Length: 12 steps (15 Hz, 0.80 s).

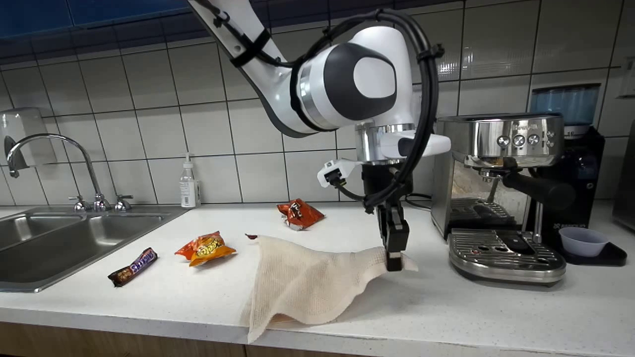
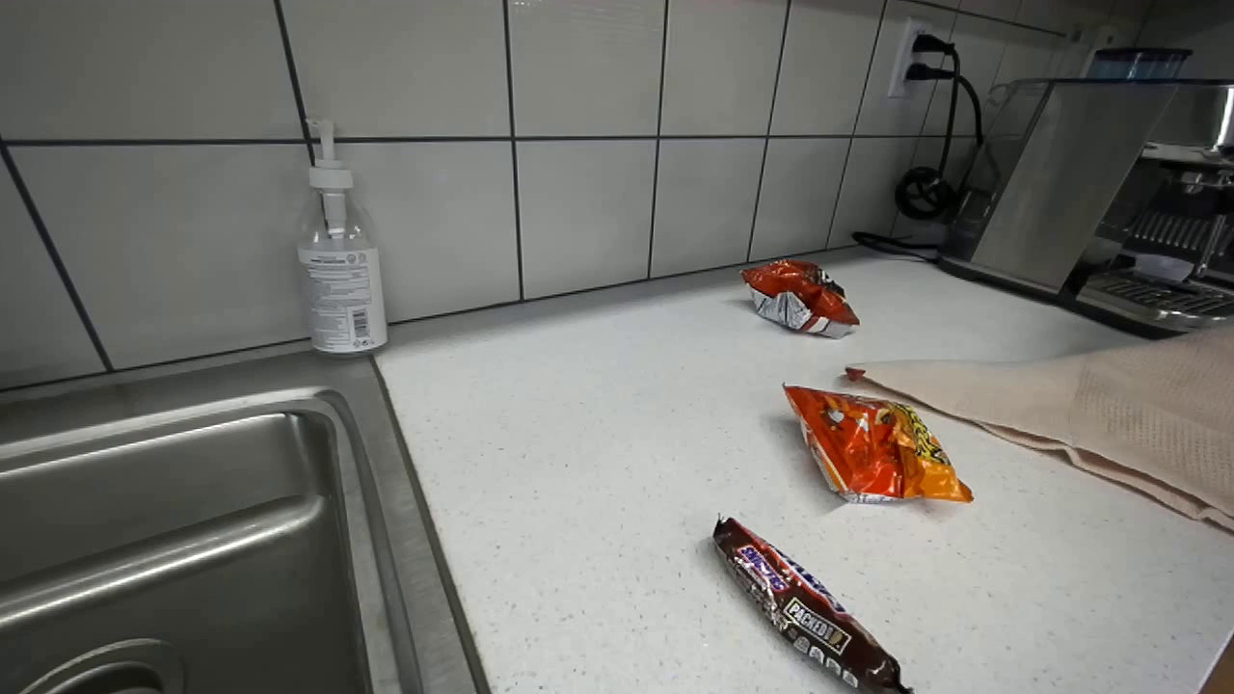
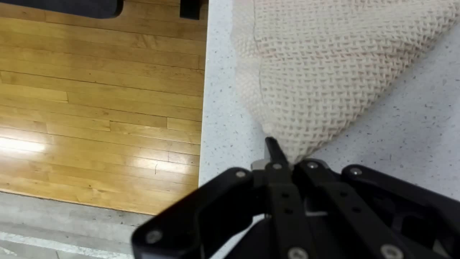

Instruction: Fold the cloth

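In an exterior view, the cloth (image 1: pixel 305 282) spreads over the lower centre of the frame on the table (image 1: pixel 198 302), its right end lifted and pinched in the end effector (image 1: pixel 395 259), whose 2 fingers (image 3: pixel 277 154) stand close together on it. The step in hand seems to be a fold with this gripped end, not yet laid down. The next move likely calls for bringing it toward the left of the frame, lowering it over the rest, then letting go.

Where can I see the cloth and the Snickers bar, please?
The cloth (image 1: pixel 317 282), in an exterior view: the middle of its fabric.
The Snickers bar (image 2: pixel 808 611), in an exterior view: the middle of its wrapper.
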Tool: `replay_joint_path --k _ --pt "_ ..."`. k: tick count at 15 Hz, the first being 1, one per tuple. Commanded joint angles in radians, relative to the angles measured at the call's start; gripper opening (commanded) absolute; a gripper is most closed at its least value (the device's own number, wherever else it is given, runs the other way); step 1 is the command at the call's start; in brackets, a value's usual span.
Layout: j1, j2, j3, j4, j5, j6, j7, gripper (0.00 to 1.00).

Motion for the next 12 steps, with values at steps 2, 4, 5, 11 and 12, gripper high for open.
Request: replay_joint_path --k 2,4,5,11,12 --pt "0.012 -0.087 0.021 -0.044 -0.055 -0.048 -0.011 0.01" --pt "0.017 -0.102 0.036 -0.051 -0.065 -0.058 -0.011 0.01" --pt "0.021 -0.109 0.043 -0.054 -0.068 -0.064 -0.008 0.01" --pt "0.032 -0.137 0.090 -0.064 -0.065 -0.095 -0.004 0.01" --pt "0.035 -0.140 0.096 -0.065 -0.064 -0.097 -0.003 0.01"
